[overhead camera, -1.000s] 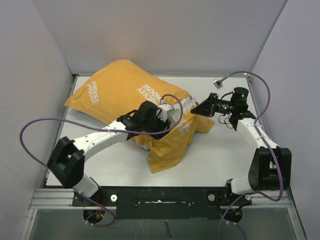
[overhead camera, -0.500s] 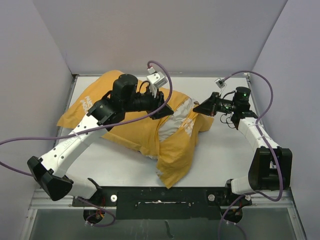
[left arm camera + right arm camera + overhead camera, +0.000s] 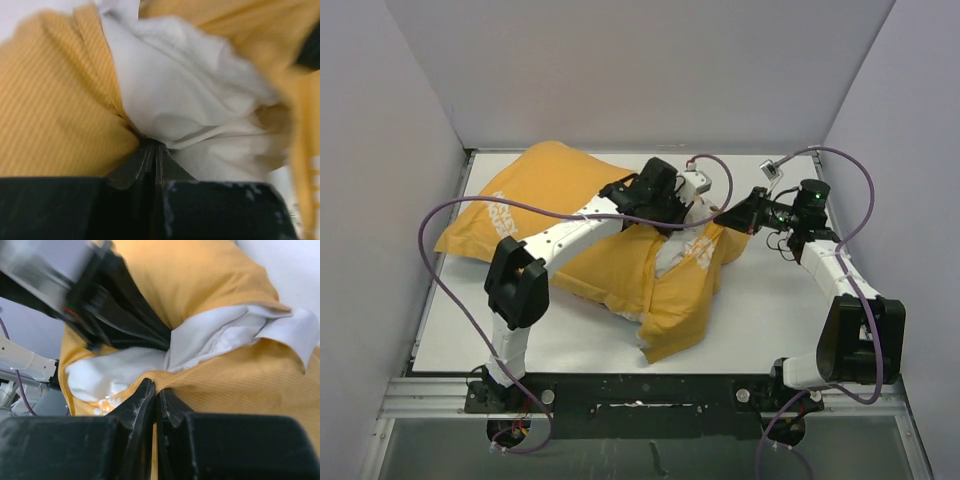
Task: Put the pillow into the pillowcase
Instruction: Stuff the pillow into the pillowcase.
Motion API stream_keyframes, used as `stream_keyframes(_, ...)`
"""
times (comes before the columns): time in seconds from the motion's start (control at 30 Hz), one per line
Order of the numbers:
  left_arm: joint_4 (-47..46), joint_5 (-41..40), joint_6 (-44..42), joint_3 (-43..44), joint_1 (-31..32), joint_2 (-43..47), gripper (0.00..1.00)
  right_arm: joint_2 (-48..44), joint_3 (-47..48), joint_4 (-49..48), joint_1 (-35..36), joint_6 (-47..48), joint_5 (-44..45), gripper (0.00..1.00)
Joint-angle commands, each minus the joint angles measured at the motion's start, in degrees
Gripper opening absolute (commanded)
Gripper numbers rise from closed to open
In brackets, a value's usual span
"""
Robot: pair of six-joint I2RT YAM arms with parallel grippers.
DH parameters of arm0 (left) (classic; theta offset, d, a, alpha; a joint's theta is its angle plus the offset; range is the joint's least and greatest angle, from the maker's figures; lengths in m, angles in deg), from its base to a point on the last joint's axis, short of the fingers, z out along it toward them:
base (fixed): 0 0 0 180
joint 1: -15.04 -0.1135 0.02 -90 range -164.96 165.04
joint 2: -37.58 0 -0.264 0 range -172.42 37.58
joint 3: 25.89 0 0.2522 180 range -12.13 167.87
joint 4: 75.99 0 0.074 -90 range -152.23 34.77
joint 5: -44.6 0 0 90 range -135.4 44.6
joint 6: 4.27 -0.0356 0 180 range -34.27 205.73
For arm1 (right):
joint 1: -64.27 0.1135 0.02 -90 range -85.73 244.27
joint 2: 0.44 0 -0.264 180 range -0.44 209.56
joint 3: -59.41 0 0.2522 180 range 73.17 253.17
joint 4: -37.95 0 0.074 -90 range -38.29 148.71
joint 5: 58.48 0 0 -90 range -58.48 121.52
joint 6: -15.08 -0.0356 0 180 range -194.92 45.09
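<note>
Your left arm has moved since half a second ago: its gripper was already over the open mouth, and it has now gone back and a little to the right along the mouth, rising slightly. The left gripper has also drawn its fingers together in that time. Your right arm has barely shifted.

From the left wrist you see the left gripper with its tips pressed together on a pinch of the pillow. White folds pucker toward the tips, right beside the yellow hem of the pillowcase. Whether some of that hem is caught too, you cannot tell.

From the right wrist, the right gripper is clamped on the near hem of the pillowcase. The left gripper sits opposite it at the mouth, and the pillow shows white between the two.

Overhead, the pillowcase lies mustard side up with white lettering, spread from the back left of the tabletop toward the middle, with a loose flap trailing toward the near edge. The pillow is mostly inside, and only a white patch shows at the mouth. The right gripper holds the mouth's right-hand corner, just beside the left gripper.
</note>
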Motion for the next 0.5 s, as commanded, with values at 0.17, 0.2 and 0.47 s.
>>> stream_keyframes(0.17,-1.97,2.34,7.54,-22.25,2.21,-2.08,0.0,1.84,6.57,-42.37,-0.2,-30.33,-6.25,0.0)
stream_keyframes(0.2,-3.53,3.0,9.2,-23.1,1.76,-0.97,0.0,1.85,7.13,-39.62,2.55,-28.16,-5.68,0.0)
stream_keyframes(0.47,-24.57,14.93,32.1,-33.84,-5.41,21.05,0.32,4.92,3.54,7.03,9.26,10.25,17.62,0.0)
